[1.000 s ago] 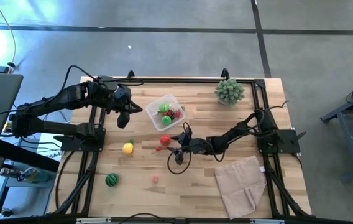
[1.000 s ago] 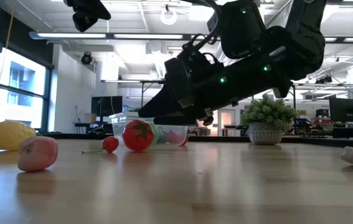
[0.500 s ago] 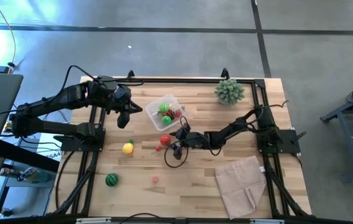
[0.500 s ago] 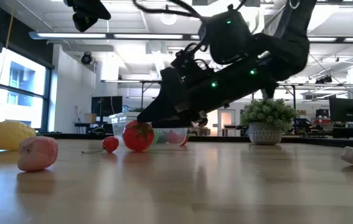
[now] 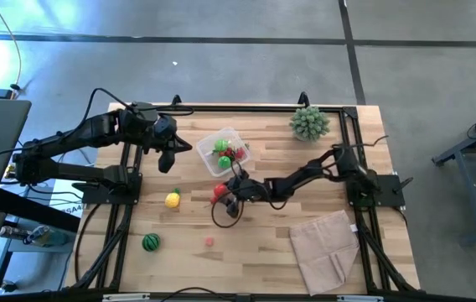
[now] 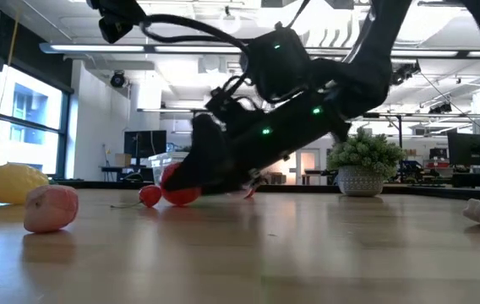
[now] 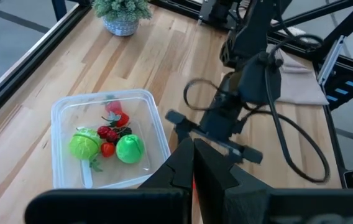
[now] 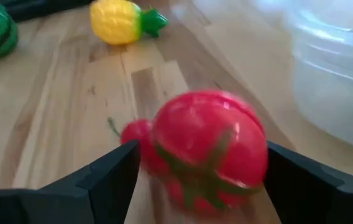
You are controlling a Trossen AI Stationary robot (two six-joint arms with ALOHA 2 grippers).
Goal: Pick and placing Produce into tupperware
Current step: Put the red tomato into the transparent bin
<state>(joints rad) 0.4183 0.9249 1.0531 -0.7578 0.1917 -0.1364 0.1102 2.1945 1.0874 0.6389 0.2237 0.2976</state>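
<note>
Red tomato (image 8: 209, 146) on table (image 5: 271, 243), just near-side of clear tupperware (image 5: 207, 141), small red berry (image 6: 149, 196) touching beside it. Right gripper (image 5: 224, 192) low at tomato, fingers (image 8: 105, 174) spread wide either side, not yet clenched; judged lining up grasp. Tupperware already holds green rounds (image 7: 130, 149) and berries; room left inside. Left gripper (image 5: 168, 159) hovers left of tupperware, fingers shut, empty, waiting. Pineapple (image 5: 173, 200), melon ball (image 5: 150, 242) well apart on near-left; open table around. Cloth (image 5: 326, 243) near-right, plant ball (image 5: 309, 122) far-right, clear of path.
</note>
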